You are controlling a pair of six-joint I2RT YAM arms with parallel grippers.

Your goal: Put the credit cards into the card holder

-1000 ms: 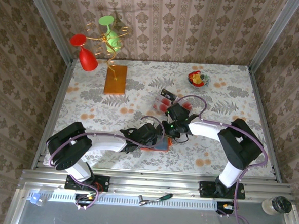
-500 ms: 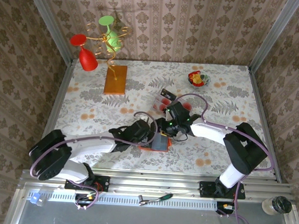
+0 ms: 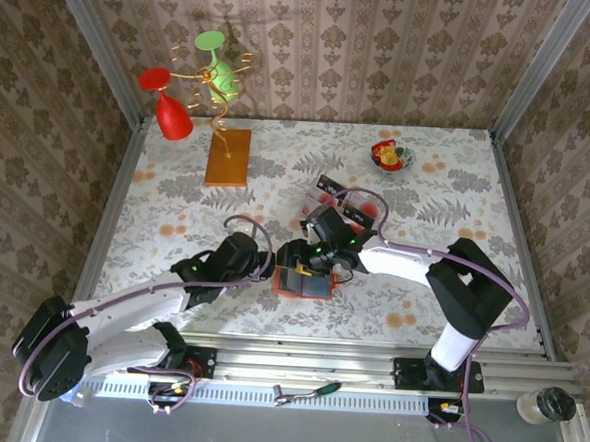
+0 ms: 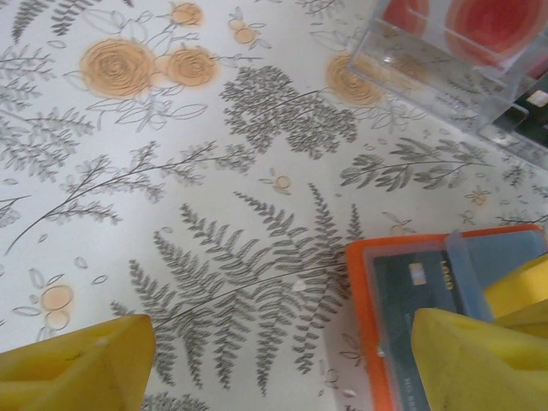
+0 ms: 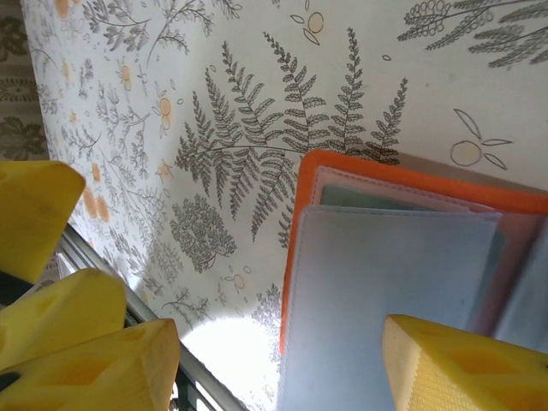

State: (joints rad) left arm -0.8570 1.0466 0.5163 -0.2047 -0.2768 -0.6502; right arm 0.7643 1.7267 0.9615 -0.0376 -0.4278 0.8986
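Pulled back to my left since a second ago, the left fingers (image 4: 77, 364) now stand spread wide over bare desk (image 4: 214, 171). Nothing is between them, and the card holder (image 3: 293, 285) lies just beside them. Meanwhile the right fingers (image 5: 462, 372) have slid over the holder and hang released too, gripping nothing. That holder lies open and flat, orange-rimmed and grey-blue inside, with one dark card tucked in. I see more credit cards (image 4: 484, 26) in the clear tray (image 4: 428, 73) beyond it.

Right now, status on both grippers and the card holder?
Left gripper open, empty, beside the card holder. Right gripper open above it. The card holder lies open, one card tucked inside. Clear tray apart, not blocking.
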